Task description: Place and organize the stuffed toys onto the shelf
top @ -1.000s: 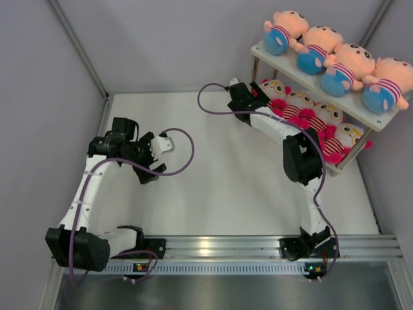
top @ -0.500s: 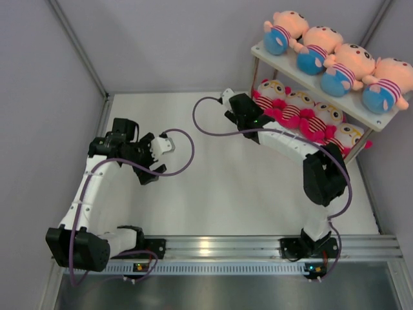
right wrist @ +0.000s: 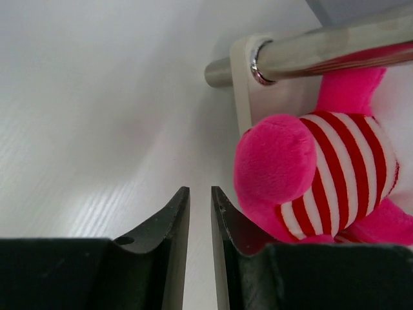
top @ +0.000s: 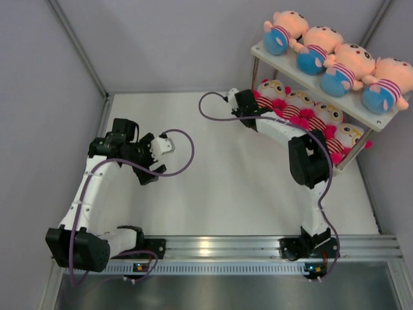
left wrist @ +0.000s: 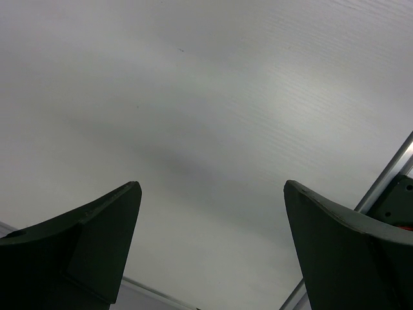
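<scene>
While all eight stuffed toys (top: pixel 352 61) lie on the shelf (top: pixel 381 120), the right gripper (right wrist: pixel 200 191), nearly closed and empty, sits just beside the end pink doll (right wrist: pixel 310 168), which lies shelfward, with the wide-open empty left gripper (left wrist: pixel 213 187) well apart.

The white table (top: pixel 213 174) apparently carries the shelf (top: pixel 384 121).

a white table (top: pixel 213 187) with a fine ribbed grain fills the middle of the cell. pale grey panels close it in: a left wall (top: pixel 39 97), a back wall (top: pixel 168 45) and a right wall (top: pixel 395 194). slim metal struts (top: pixel 77 48) run up the far corners. an aluminium rail (top: pixel 219 245) lines the near edge, with a dull steel strip (top: pixel 226 294) below. the light is soft and even, with glare on the rail.
</scene>
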`<state>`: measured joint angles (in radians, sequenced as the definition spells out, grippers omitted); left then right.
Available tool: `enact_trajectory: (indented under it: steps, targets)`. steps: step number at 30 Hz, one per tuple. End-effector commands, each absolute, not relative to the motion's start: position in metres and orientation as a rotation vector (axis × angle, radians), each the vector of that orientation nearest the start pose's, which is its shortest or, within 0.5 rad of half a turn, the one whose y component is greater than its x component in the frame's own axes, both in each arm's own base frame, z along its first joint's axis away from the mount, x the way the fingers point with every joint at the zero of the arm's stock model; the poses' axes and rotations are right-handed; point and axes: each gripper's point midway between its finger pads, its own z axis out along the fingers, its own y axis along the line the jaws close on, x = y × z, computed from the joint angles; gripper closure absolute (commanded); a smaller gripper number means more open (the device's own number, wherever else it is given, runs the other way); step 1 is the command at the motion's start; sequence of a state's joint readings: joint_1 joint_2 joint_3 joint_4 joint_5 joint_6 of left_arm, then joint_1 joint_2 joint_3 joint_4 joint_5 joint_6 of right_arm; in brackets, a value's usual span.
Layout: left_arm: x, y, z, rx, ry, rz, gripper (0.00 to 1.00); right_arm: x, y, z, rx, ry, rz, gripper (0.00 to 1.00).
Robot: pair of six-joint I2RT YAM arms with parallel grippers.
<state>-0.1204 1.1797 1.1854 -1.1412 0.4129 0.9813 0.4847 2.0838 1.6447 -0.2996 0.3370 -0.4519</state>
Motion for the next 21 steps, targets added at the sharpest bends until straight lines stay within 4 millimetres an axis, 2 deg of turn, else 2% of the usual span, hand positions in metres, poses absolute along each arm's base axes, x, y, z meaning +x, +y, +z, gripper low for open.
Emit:
enact_trajectory:
  steps: [1,2,3,6,10,14,16,17,18,19,20,21]
  targets:
    - [0.245,-0.070,0.189,1.437,2.086,-0.234,0.02,0.545,0.168,0.134,-0.748,2.096,-0.372,0.80]
    - [0.245,-0.070,0.189,1.437,2.087,-0.235,0.02,0.553,0.163,0.142,-0.725,2.083,-0.380,0.80]
    - [0.246,-0.070,0.189,1.438,2.090,-0.237,0.02,0.557,0.156,0.138,-0.714,2.096,-0.395,0.80]
    - [0.247,-0.070,0.188,1.437,2.094,-0.239,0.02,0.569,0.150,0.146,-0.707,2.078,-0.402,0.79]
    - [0.248,-0.071,0.188,1.438,2.096,-0.241,0.02,0.582,0.146,0.147,-0.713,2.071,-0.403,0.78]
    - [0.249,-0.070,0.189,1.435,2.095,-0.235,0.02,0.581,0.145,0.143,-0.720,2.098,-0.400,0.78]
    - [0.248,-0.070,0.189,1.435,2.097,-0.232,0.02,0.576,0.150,0.156,-0.721,2.068,-0.379,0.77]
    - [0.248,-0.069,0.187,1.435,2.103,-0.232,0.02,0.569,0.150,0.148,-0.749,2.077,-0.382,0.74]
    - [0.247,-0.069,0.187,1.435,2.103,-0.234,0.02,0.563,0.157,0.151,-0.767,2.059,-0.374,0.71]
    - [0.247,-0.069,0.186,1.434,2.105,-0.235,0.02,0.560,0.161,0.172,-0.759,2.003,-0.365,0.67]
    - [0.246,-0.069,0.185,1.435,2.108,-0.240,0.02,0.549,0.162,0.163,-0.795,2.010,-0.376,0.54]
    - [0.246,-0.069,0.186,1.430,2.105,-0.237,0.02,0.539,0.173,0.167,-0.817,1.989,-0.368,0.47]
